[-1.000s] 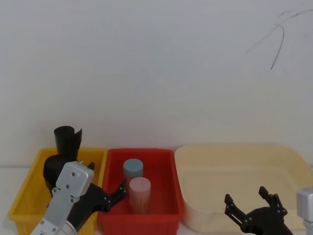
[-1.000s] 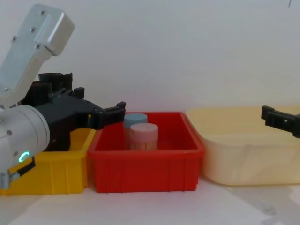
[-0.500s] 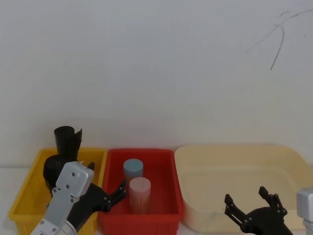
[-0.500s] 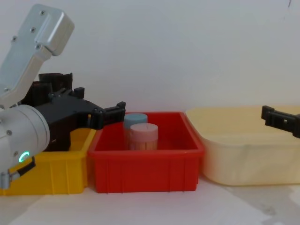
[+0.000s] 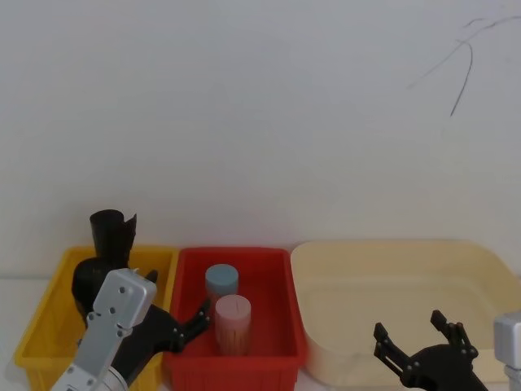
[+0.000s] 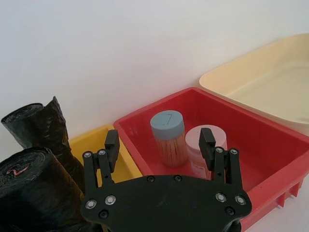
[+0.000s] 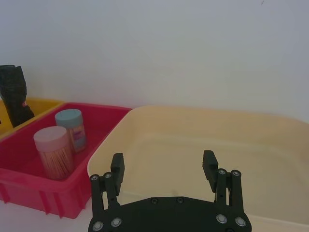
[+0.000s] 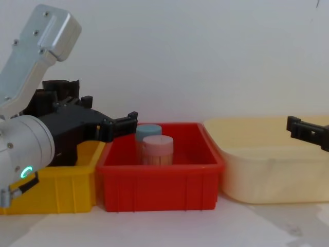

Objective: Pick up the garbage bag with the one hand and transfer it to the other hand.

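Nothing's moved vs 1 s ago: left end effector (image 6: 159, 140), wide open & empty, hangs near the bag (image 6: 34, 193) upright in yellow bin (image 5: 37, 326), prob. lining up its grab, while right end effector (image 7: 164, 166) waits open, empty over cream tub (image 5: 391, 252) for handoff.

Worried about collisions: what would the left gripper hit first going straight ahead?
Likely the blue-lidded jar in the red bin, centred ahead of the open left gripper; the pink-lidded jar beside it may be nearer.
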